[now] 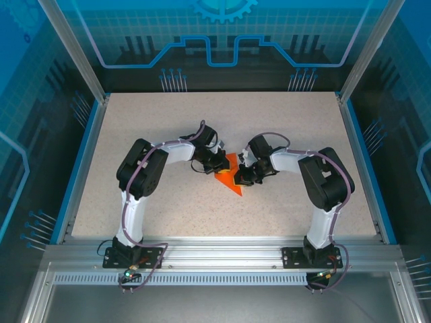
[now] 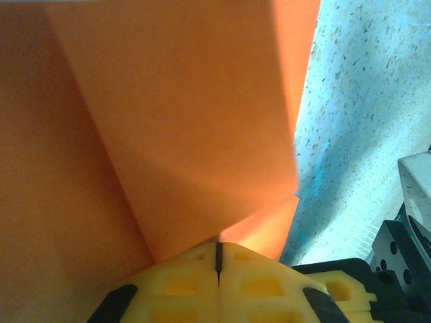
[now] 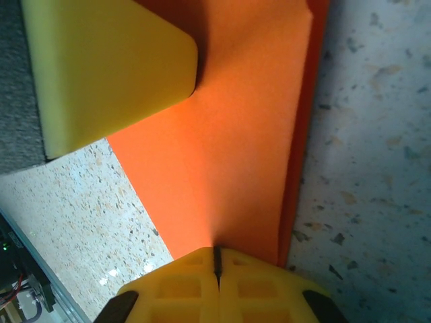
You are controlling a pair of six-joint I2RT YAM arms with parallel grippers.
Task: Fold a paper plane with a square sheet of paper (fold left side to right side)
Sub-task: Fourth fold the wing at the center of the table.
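Note:
The orange sheet of paper [image 1: 232, 185] lies mid-table, folded into a pointed shape with its tip toward the arms. My left gripper [image 1: 219, 163] is at its left edge and my right gripper [image 1: 244, 176] at its right. In the left wrist view the left gripper [image 2: 218, 245] is shut, and a raised flap of the paper [image 2: 188, 121] runs right into its closed jaw line. In the right wrist view the right gripper [image 3: 217, 252] is shut, its tips against the flat paper [image 3: 236, 155]. A doubled edge runs along the right of that flat paper. A left finger [image 3: 108, 74] rests on the far part.
The speckled beige table [image 1: 168, 128] is bounded by blue rails left and right, with an aluminium frame [image 1: 222, 252] in front. Both arms bend inward, their wrists close together over the paper. Black parts of the right gripper [image 2: 397, 249] are close beside the left one.

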